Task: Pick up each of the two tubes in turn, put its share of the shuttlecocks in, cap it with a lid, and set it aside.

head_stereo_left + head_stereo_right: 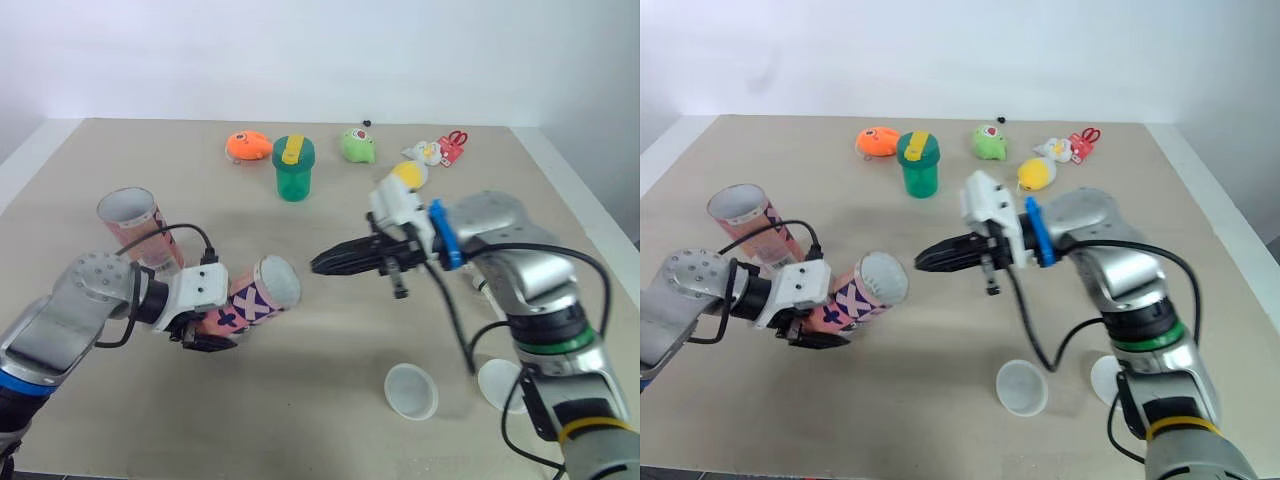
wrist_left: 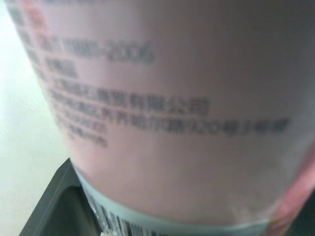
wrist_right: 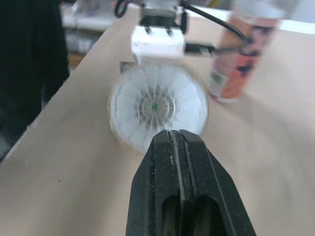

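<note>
1. At the near left of the table [image 1: 300, 425], the left pincer [image 1: 203, 338] is clamped on the lower end of the pink patterned tube [image 1: 252, 298]. It holds the tube tilted, with the open mouth raised and turned toward the other arm.
2. Just in front of that mouth, the right pincer [image 1: 320, 264] points straight at the tube. Its two fingers are pressed together and carry nothing.
3. In the right wrist view, the white feathers of a shuttlecock [image 3: 156, 105] sit inside the held tube, close to the rim. How many are stacked behind it cannot be told.
4. The second tube [image 1: 136, 222] stands upright on the table behind the left arm. It is open-topped and has no cap, and whether it holds anything cannot be told.
5. Two pale lids lie on the table at the near right. One lid [image 1: 411, 391] is in the open, and the other lid [image 1: 498, 383] is just beside it, partly behind the right arm. Neither is on a tube.
6. Judged from this, loading of the first tube is under way or near its end.
7. Nothing is capped or set aside yet. That leaves fetching a lid, closing this tube and putting it down, then the whole round for the standing tube.
8. A green cup [image 1: 293, 168] and small toys line the far side of the table, well away from the work.
</note>
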{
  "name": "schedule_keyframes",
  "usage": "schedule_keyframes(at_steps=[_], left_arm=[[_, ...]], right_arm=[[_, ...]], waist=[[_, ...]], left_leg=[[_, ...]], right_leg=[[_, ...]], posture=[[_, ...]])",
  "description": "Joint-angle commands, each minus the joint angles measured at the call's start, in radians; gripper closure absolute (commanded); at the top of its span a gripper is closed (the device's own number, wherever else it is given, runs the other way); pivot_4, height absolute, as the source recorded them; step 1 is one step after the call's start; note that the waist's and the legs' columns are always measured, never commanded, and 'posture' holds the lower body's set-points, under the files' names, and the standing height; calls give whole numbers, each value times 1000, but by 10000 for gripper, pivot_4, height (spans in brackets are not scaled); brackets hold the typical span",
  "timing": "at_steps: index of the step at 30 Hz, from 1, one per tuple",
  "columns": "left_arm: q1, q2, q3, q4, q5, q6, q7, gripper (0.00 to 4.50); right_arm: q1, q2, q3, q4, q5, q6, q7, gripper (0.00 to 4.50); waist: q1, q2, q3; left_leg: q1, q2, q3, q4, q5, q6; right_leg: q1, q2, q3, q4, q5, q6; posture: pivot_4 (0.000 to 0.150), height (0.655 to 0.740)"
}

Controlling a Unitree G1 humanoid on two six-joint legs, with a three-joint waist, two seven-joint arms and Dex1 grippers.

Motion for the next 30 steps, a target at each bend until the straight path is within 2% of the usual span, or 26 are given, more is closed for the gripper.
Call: schedule_keyframes(at_steps=[1,3,4,5,7,10,13,15,19,24,30], left_arm=[[-50,-46,55,-36,-54,0,42,11292],[-59,-96,48,-35,-66,-6,76,11292],[-58,-120,43,-33,-71,-9,91,11292],[-55,-152,42,-28,-83,-8,108,11292],[-48,-228,51,-8,-114,-3,152,11292],[6,-402,34,98,-75,-147,263,11292],[50,-532,11,186,-27,-286,337,11292],[64,-583,2,225,-14,-345,367,11292],[113,-678,-38,382,51,-496,422,11292],[128,-742,-41,565,89,-617,456,11292],[154,-771,-30,640,78,-636,460,11292]], right_arm=[[78,-117,-101,-93,54,43,8,39808],[149,-199,-130,-122,64,54,34,33230],[183,-233,-141,-138,72,56,44,28924],[214,-260,-148,-154,79,56,48,22089],[267,-296,-157,-182,85,51,50,15098],[385,-356,-147,-227,46,5,53,695],[479,-389,-120,-214,-42,-92,31,236],[516,-401,-101,-197,-92,-145,27,236],[579,-321,-82,-155,-126,-227,-39,236],[623,-283,-31,-122,-196,-311,-71,236],[647,-271,-3,-105,-235,-344,-88,236]], waist=[[0,0,0],[1,0,0],[0,-1,0],[0,-1,1],[-4,-1,1],[0,-1,0],[-2,-2,1],[0,-2,1],[0,-2,0],[0,-1,0],[0,0,-1]], left_leg=[[0,0,0,0,0,0],[0,-1,0,0,0,0],[0,-1,-1,0,0,0],[0,-1,0,0,0,1],[0,-1,1,0,0,1],[1,-1,0,1,0,1],[1,-1,1,2,0,1],[1,-1,1,3,0,0],[2,-1,1,5,1,1],[3,-1,2,6,1,2],[10,-2,3,8,4,6]], right_leg=[[0,0,0,0,0,0],[1,-1,0,0,-1,1],[1,-1,0,-1,-1,1],[1,-2,0,-1,-1,2],[0,-1,2,-1,0,2],[2,-1,1,-1,0,2],[2,0,1,-1,1,2],[2,0,2,0,2,3],[4,0,3,-1,3,6],[5,0,4,-2,5,9],[13,0,5,-3,8,12]], posture=[[1500,7400],[1500,7400],[1500,7400],[1500,7400],[1500,7400],[1500,7400],[1500,7400],[1500,7400],[1500,7400],[1500,7400],[1500,7400]])
